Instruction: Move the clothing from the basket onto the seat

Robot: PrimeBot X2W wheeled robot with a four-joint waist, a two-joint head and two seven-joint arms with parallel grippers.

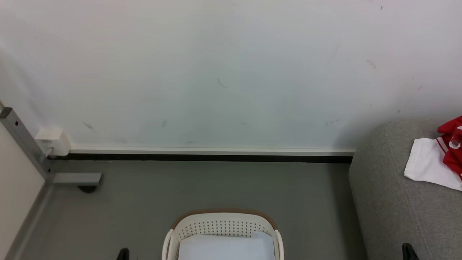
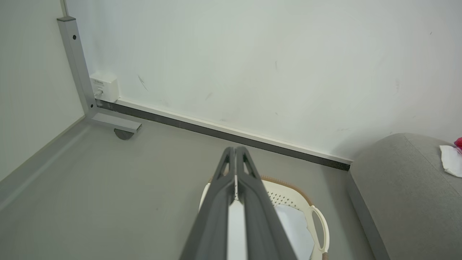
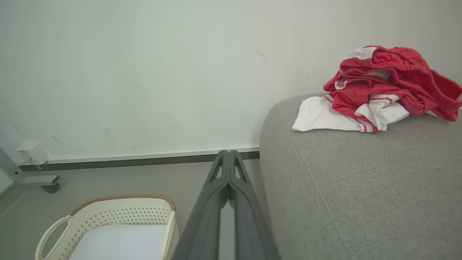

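Observation:
The clothing (image 3: 382, 90), red with white panels, lies in a crumpled heap on the grey seat (image 3: 353, 187); the same clothing (image 1: 442, 159) shows at the right edge of the head view on the seat (image 1: 393, 202). The cream basket (image 1: 223, 225) stands on the floor at bottom centre and holds a flat pale pad (image 1: 225, 247). My left gripper (image 2: 235, 150) is shut with nothing in it, to the left of the basket (image 2: 319, 227) in the head view. My right gripper (image 3: 228, 153) is shut and empty, in front of the seat in the head view.
A white wall with a dark baseboard (image 1: 202, 157) runs behind the basket. A grey metal frame leg with a foot (image 1: 77, 179) and a white wall box (image 1: 53, 141) stand at the left. Grey floor (image 1: 144, 195) surrounds the basket.

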